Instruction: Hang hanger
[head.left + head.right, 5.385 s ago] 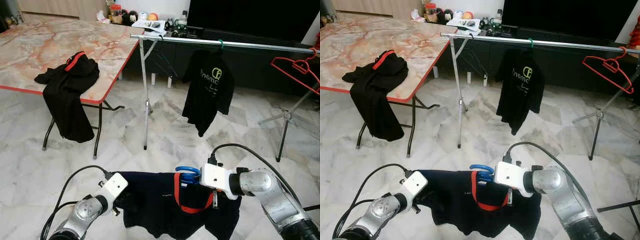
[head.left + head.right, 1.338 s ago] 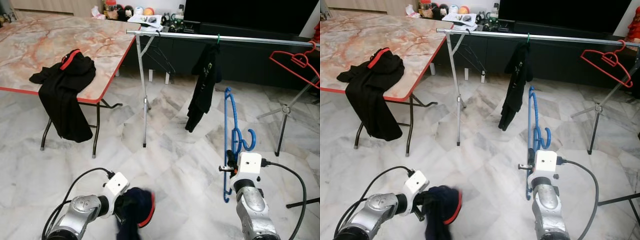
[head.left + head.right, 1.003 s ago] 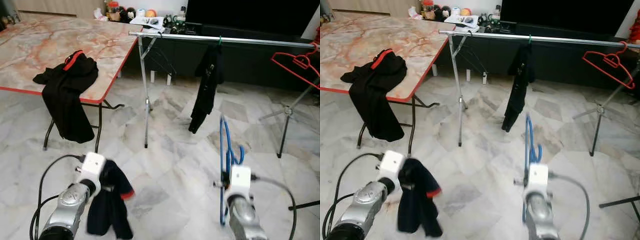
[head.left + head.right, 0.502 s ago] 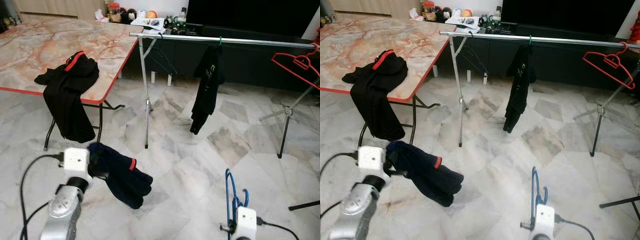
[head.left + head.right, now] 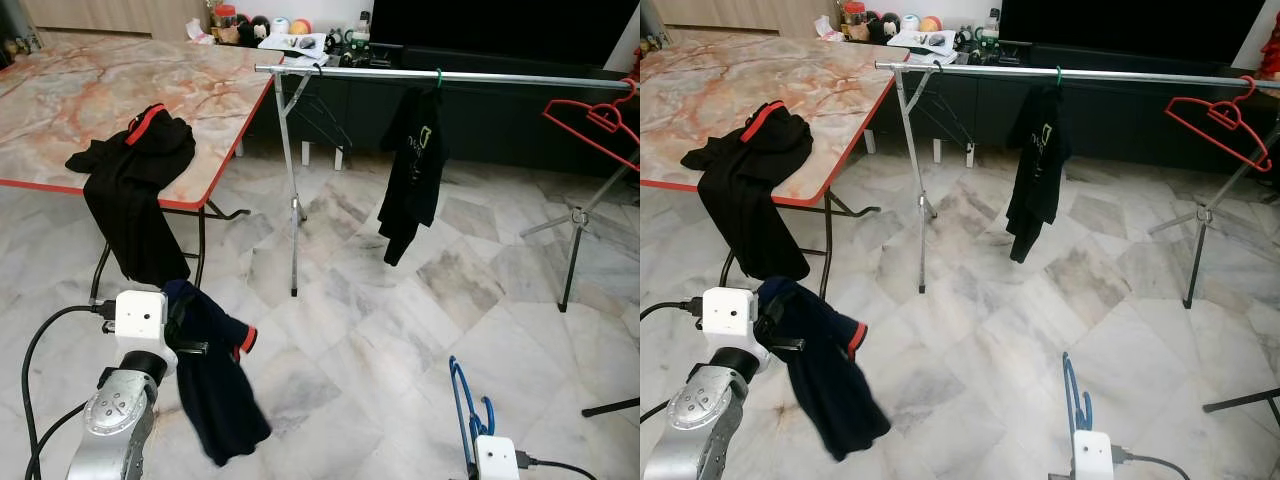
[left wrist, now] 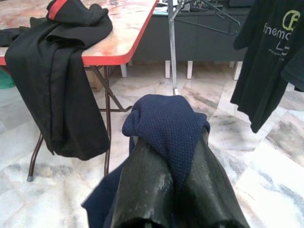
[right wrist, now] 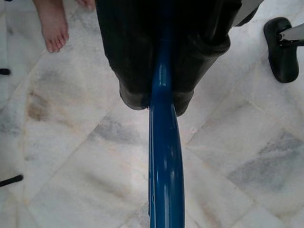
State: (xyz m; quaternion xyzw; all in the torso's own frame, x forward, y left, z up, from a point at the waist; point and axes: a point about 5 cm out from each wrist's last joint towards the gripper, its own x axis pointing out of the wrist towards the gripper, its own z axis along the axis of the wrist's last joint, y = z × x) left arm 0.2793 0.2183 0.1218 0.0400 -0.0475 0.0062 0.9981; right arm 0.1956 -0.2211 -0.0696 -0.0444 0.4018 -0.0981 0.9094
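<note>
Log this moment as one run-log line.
left gripper: shut on navy shirt | right gripper: shut on blue hanger | rail: black shirt, red hanger hung

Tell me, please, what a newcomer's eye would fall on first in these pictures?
Probably the navy shirt dangling from the left gripper low on the left, and the blue hanger clamped in the right gripper at lower right. Behind stands a metal clothes rail with a black T-shirt and a red hanger.
</note>
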